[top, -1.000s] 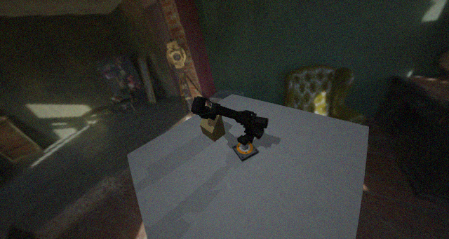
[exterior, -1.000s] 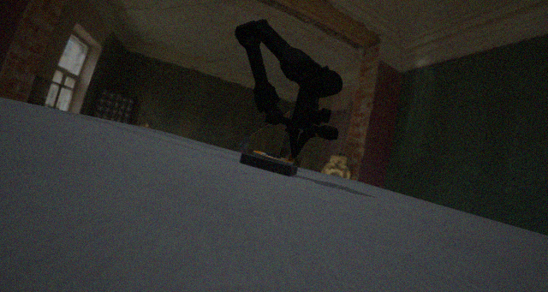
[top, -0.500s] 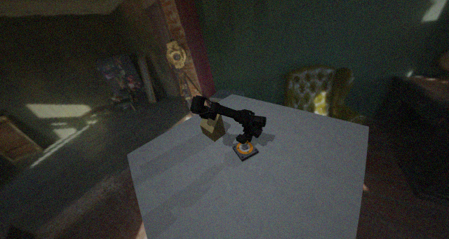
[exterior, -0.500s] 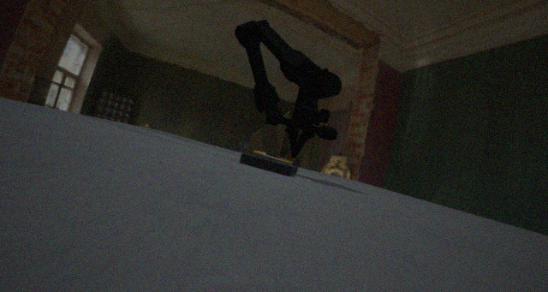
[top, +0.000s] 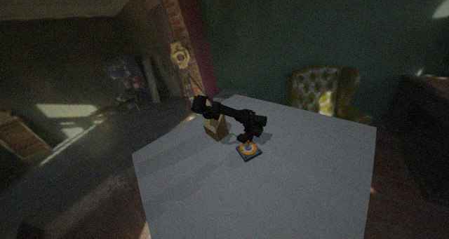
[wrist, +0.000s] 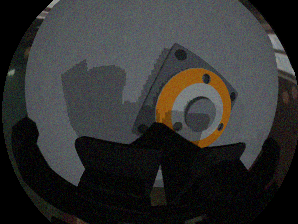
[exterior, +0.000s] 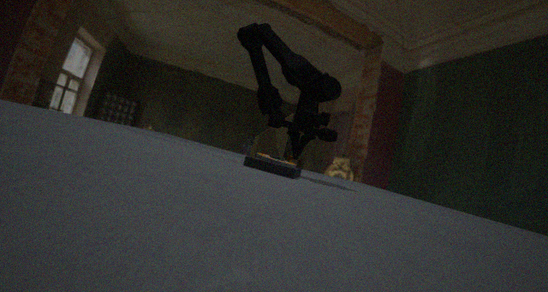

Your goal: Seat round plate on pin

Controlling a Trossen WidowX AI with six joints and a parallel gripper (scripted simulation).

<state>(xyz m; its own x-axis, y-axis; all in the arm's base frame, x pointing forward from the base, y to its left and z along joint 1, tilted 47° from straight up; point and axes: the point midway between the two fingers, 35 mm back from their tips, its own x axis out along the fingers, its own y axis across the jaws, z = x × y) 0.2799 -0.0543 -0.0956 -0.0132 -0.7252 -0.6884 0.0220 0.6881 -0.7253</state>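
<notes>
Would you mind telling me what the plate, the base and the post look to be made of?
Plate: flat matte orange with small dark holes and no glint, likely plastic or painted metal. Base: dull grey square with corner holes, possibly cast metal or plastic; the finish leaves it open. Post: pale grey, smooth and slightly brighter, perhaps bare metal, though blur prevents certainty.

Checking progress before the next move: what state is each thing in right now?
Tool: shut, holding nothing, tips at the plate's edge; contact cannot be told.
Round plate: on the post, orange ring up; flat or tilted cannot be told.
Post: upright through the plate's centre.
Base: lying on the table, corners showing.
Pin: not visible.
</notes>
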